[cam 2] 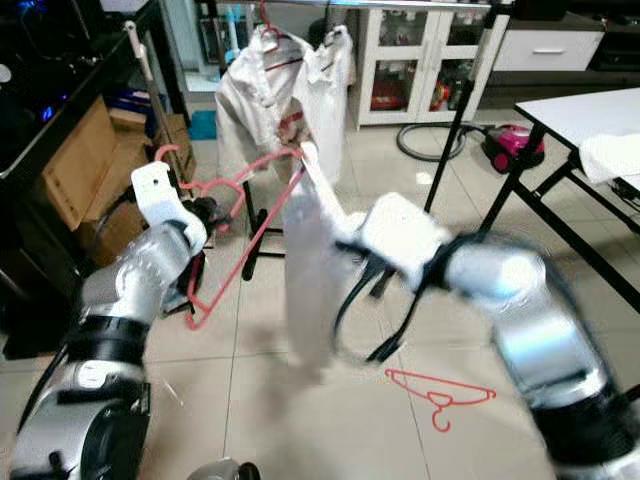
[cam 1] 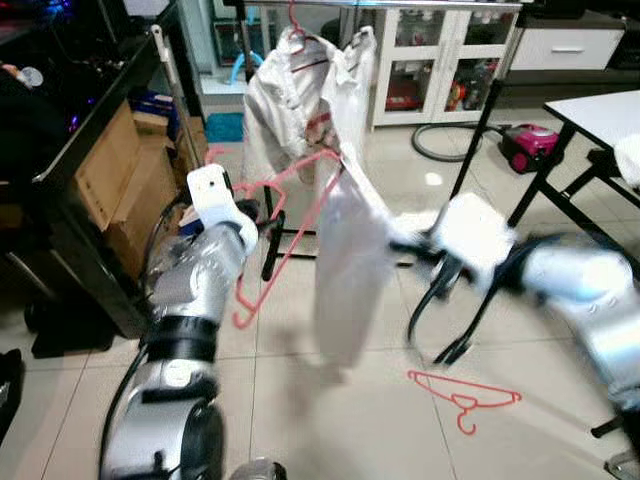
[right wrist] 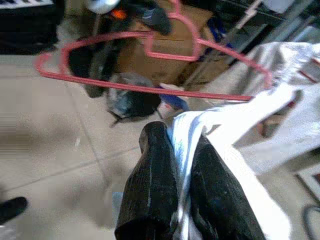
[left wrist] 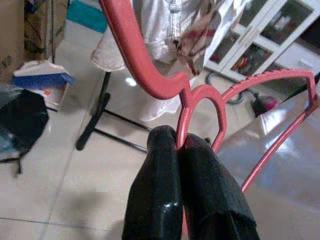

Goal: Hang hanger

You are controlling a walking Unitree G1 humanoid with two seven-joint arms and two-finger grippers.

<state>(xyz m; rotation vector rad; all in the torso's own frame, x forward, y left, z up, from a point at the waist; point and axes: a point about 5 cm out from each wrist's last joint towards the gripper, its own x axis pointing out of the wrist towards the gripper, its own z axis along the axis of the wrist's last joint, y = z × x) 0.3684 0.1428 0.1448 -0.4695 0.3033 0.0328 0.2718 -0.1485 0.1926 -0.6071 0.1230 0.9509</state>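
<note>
From the head cameras, the left gripper holds a red plastic hanger out in front of the robot, at the base of its hook. One end of the hanger is threaded into a pale garment that droops from it toward the tiled floor. The right gripper reaches in from the other side, motion-blurred, at the cloth just below the hanger's arm. Behind them stands a clothes rack where a white shirt already hangs on its own hanger. A second red hanger lies on the tiles, near the right arm.

In the left wrist view, the two black fingers are pressed together on the hanger's neck — a firm pinch.

In the right wrist view, the fingers are closed on a fold of the white garment, with the hanger's bar stretched across beyond it.

As I judge it, the task is mid-way: the garment is only partly on the hanger, the other shoulder seems yet to be seated, and the hanger is still well apart from the rack rail — hooking it there remains.
</note>
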